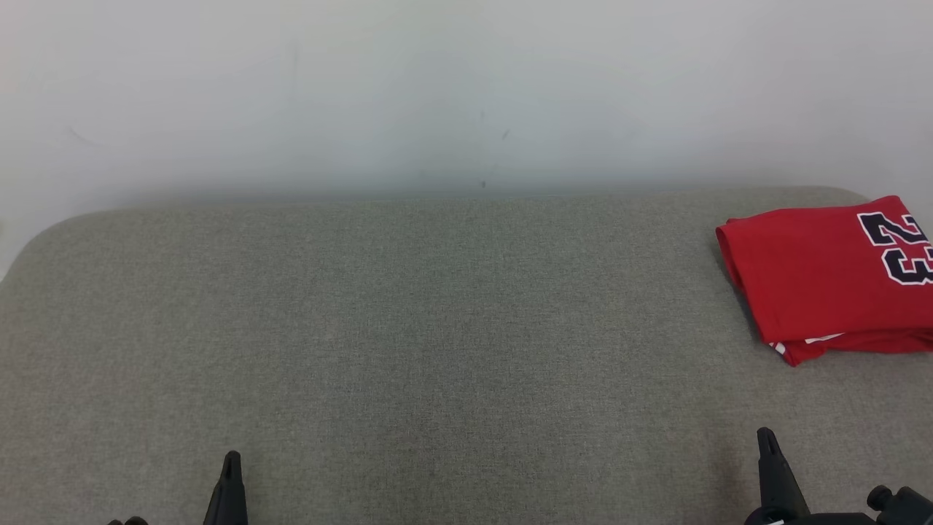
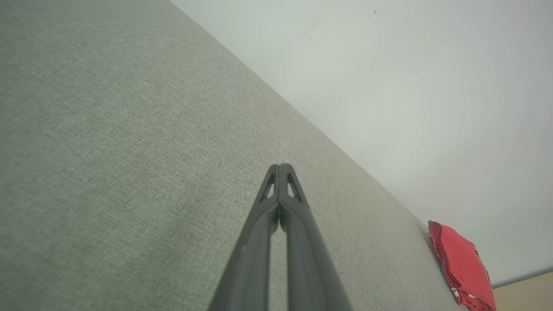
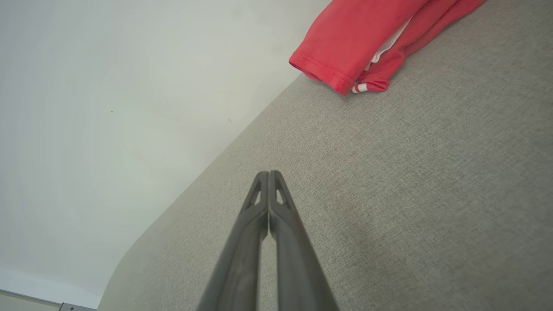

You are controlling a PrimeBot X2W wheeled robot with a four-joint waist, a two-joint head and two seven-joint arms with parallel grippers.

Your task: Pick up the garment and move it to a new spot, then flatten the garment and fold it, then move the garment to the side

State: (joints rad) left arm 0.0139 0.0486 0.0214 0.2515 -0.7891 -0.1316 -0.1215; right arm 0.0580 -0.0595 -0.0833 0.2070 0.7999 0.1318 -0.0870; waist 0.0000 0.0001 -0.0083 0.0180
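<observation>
1. The folded red shirt (image 1: 816,281) lies at the far right edge of the grey cushion (image 1: 437,328), beside the white wall (image 1: 437,87).
2. Left gripper (image 1: 232,461) and right gripper (image 1: 765,436): both closed, holding nothing, well apart at the near edge.
3. The rounded far corners border the wall.

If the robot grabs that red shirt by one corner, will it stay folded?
Probably not: the red shirt is soft cloth with loose layers showing at its edge, so it would likely flop open. Pushed, it may bunch up on the woven grey surface rather than slide.
</observation>
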